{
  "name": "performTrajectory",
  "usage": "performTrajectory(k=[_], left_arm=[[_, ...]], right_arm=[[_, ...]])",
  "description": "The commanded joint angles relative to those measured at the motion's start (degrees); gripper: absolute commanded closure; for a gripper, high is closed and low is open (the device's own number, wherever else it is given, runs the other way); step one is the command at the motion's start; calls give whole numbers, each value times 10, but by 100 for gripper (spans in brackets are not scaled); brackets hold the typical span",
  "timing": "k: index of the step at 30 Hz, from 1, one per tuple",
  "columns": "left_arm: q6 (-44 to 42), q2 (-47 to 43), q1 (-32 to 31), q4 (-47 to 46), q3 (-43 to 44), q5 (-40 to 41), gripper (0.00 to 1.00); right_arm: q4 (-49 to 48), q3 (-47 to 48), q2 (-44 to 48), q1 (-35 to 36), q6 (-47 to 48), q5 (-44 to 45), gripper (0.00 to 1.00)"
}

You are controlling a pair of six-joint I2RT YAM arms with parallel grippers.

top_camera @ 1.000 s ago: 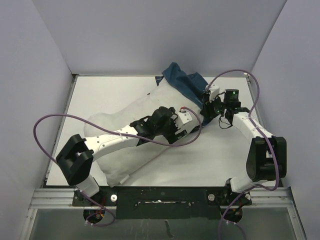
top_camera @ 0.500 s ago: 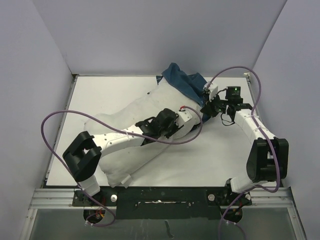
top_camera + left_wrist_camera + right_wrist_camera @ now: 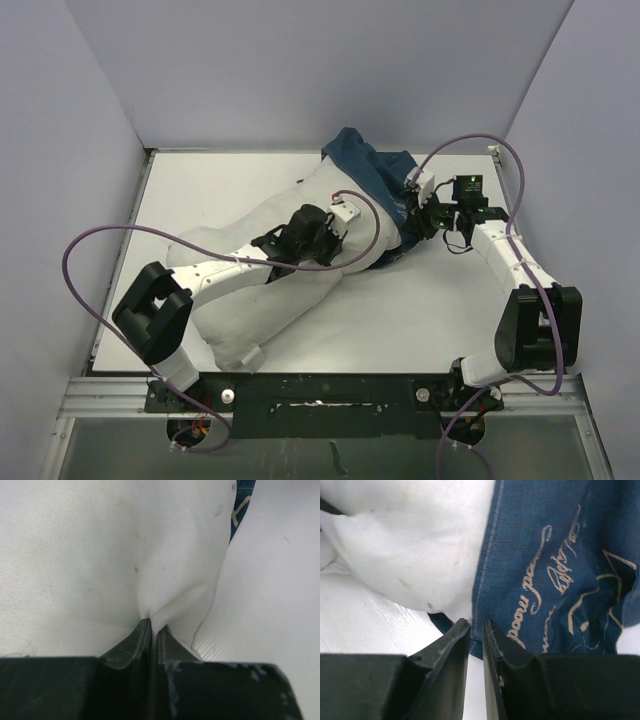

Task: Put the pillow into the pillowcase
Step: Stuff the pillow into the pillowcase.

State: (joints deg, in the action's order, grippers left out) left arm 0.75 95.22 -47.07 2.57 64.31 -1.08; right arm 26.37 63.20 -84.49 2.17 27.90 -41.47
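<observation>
We see left gripper (image 3: 154, 625) clamped on a fold of pillow (image 3: 100, 555) — right gripper (image 3: 476, 625) nearly together at pillowcase (image 3: 560, 580) hem, grip unclear.

The left arm (image 3: 225, 272) and the right arm (image 3: 510, 262) wear smooth white shells between bulky black joint housings. A thin purple cable (image 3: 100, 245) loops loosely off each arm. A small green light (image 3: 466, 184) glows on the right wrist. The fingers (image 3: 131, 642) are dark, wedge-shaped and scuffed.

one pillow (image 3: 245, 322), one pillowcase (image 3: 366, 166)
</observation>
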Motion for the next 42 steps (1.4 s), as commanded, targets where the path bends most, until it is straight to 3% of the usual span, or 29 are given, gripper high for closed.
performTrajectory(k=[1,5,9,12,18,23,26,31,33,37,42], left_arm=[[27,-39,4,-39,-11,-34,100],[31,-41,5,-44,-13,-42,100],[35,-40,8,-44,-11,-52,100],[40,-41,10,-46,-13,-55,100],[47,-39,12,-50,-15,-63,100],[49,-40,14,-48,-15,-62,100],[54,-43,18,-48,-21,-59,100],[89,-47,41,-61,-18,-74,100],[131,-47,71,-73,-10,-107,100],[190,-42,122,-85,31,-160,100],[203,-31,125,-154,43,-225,100]], right_arm=[[-48,-9,18,-5,-37,86,81],[-49,-2,14,-5,-48,37,62],[-50,-5,14,10,-62,8,60],[-58,-14,15,19,-65,44,61],[-94,-28,-1,29,-69,131,73],[-102,-18,-17,33,-65,160,92],[-47,16,-16,24,-43,93,100],[123,85,-9,15,75,-187,100],[165,101,-6,36,81,-244,100],[192,107,12,112,61,-261,100],[63,106,-12,182,-99,-160,100]])
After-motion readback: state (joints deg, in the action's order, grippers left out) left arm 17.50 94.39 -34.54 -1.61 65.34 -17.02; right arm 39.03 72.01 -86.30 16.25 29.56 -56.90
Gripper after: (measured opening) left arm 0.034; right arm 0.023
